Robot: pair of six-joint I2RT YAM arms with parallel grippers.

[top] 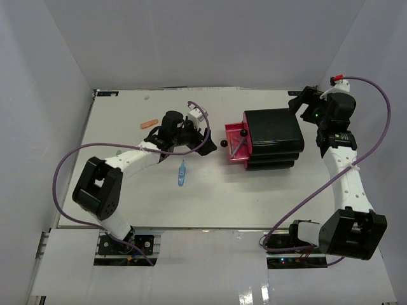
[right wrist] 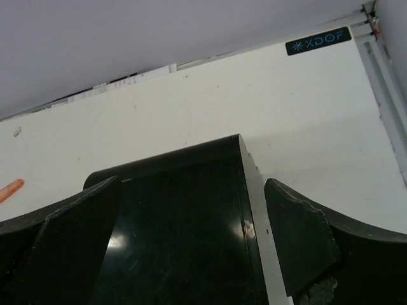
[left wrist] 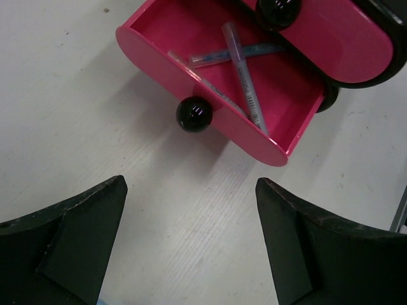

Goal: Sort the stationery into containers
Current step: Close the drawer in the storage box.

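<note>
- The left jaws stand wide apart and empty, well above the tabletop [left wrist: 76, 95], just short of the pulled-out pink drawer [left wrist: 149, 51] and its round knob [left wrist: 194, 115]. A careless forward move could bump the knob and shove the drawer, or the whole black cabinet [top: 273, 130].
- The right jaws also gape with nothing gripped, above the cabinet's far right top edge; I cannot tell whether they touch it. If nothing braces it, a push from the front could slide the cabinet.
- Several pens [left wrist: 245, 82] lie crossed inside the open drawer, one leaning along its front wall. Shutting it hard could jam one.
- A light-blue piece [top: 182, 173] lies loose just beside the left forearm, and an orange pen [top: 149, 122] sits farther back. A swinging arm or the purple cable [top: 70, 165] could sweep the blue one off its spot.
- The tabletop is white, smooth and faintly grained, so thin pens may roll or skid as jaws close.
- Plain pale walls enclose it on three sides; a small dark label [right wrist: 318, 42] marks the far right corner.
</note>
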